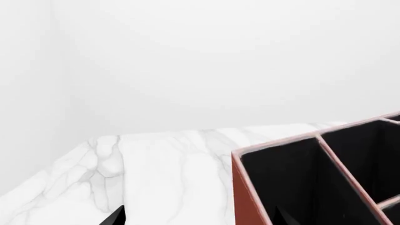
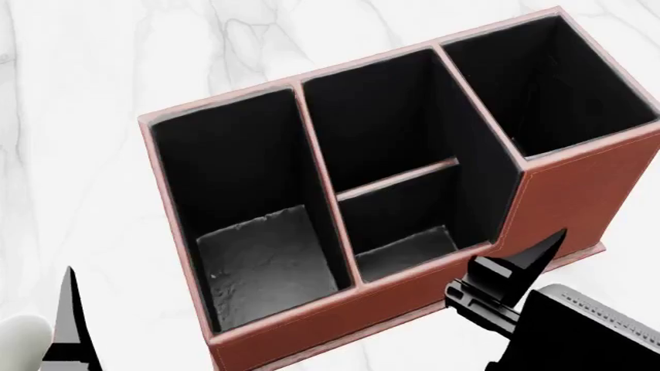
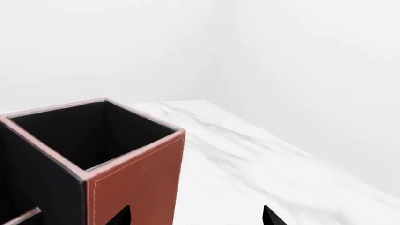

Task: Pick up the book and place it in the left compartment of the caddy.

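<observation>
The reddish-brown caddy (image 2: 413, 305) stands on white marble with three black-lined sections. Its left compartment (image 2: 258, 251) is the wide one with a greyish floor, and nothing lies in it. A black slab with a pale striped edge, apparently the book (image 2: 603, 328), sits at the lower right of the head view, just beside my right gripper (image 2: 521, 267). That gripper (image 3: 196, 218) is open, with nothing between its fingers, by the caddy's tall right section (image 3: 134, 183). My left gripper (image 1: 200, 218) is open too, off to the left of the caddy. Two black fingers show.
The marble tabletop (image 2: 93, 93) runs round the caddy and ends at white walls (image 1: 187, 56). The middle section (image 2: 397, 193) is split by a crossbar. Bare marble lies to the caddy's right (image 3: 269, 164) and left (image 1: 156, 173).
</observation>
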Controlling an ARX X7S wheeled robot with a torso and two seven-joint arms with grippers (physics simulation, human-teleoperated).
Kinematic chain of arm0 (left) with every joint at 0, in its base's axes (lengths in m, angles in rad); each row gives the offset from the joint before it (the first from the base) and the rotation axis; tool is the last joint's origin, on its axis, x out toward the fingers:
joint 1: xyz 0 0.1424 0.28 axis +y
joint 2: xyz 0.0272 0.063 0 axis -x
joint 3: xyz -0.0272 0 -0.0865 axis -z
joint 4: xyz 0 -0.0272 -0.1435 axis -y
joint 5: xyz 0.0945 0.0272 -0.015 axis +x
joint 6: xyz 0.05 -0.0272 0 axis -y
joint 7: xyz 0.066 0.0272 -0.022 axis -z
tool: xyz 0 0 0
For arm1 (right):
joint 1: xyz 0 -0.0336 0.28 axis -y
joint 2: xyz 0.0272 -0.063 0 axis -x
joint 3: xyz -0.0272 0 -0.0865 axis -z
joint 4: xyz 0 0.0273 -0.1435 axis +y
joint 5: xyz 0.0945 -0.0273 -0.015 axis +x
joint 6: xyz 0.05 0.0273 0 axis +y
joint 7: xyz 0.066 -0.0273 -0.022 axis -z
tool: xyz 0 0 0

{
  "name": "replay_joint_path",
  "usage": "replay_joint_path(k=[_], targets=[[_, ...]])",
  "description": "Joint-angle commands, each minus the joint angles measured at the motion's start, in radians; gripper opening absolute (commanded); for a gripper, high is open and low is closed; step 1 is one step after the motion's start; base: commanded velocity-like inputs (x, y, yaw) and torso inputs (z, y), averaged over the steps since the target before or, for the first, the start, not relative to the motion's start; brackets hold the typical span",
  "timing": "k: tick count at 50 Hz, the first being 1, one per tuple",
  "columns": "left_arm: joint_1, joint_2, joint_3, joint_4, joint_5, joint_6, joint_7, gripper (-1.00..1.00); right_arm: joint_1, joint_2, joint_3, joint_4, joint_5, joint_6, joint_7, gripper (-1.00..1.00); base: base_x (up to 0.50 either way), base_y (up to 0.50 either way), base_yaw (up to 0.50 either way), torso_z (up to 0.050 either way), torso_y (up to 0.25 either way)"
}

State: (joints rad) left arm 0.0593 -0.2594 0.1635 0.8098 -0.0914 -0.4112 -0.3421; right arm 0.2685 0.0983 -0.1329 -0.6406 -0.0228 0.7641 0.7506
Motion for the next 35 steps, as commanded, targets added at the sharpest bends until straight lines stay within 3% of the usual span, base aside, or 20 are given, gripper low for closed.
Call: replay_joint_path(k=[1,3,7,35], targets=[[0.002,0.013,-0.041,0.023,-0.049,-0.001,0.038,1.00,0.061,-0.071,0.068,0.008,0.025,0.067,0.021,1.00,0.00,0.00,0.00,0.000,0.000],[0.001,0.011,-0.041,0.024,-0.051,-0.001,0.036,1.00,0.071,-0.030,0.009,0.016,-0.020,0.066,0.033,1.00,0.00,0.00,0.00,0.000,0.000],[0.002,0.009,-0.046,0.016,-0.061,0.010,0.036,1.00,0.087,-0.083,0.081,0.025,0.039,0.071,0.079,1.00,0.00,0.00,0.00,0.000,0.000],[-0.001,-0.010,-0.047,0.018,-0.088,0.017,0.016,1.00,0.111,-0.082,0.181,0.195,0.394,-0.092,0.410,1.00,0.00,0.00,0.00,0.000,0.000]])
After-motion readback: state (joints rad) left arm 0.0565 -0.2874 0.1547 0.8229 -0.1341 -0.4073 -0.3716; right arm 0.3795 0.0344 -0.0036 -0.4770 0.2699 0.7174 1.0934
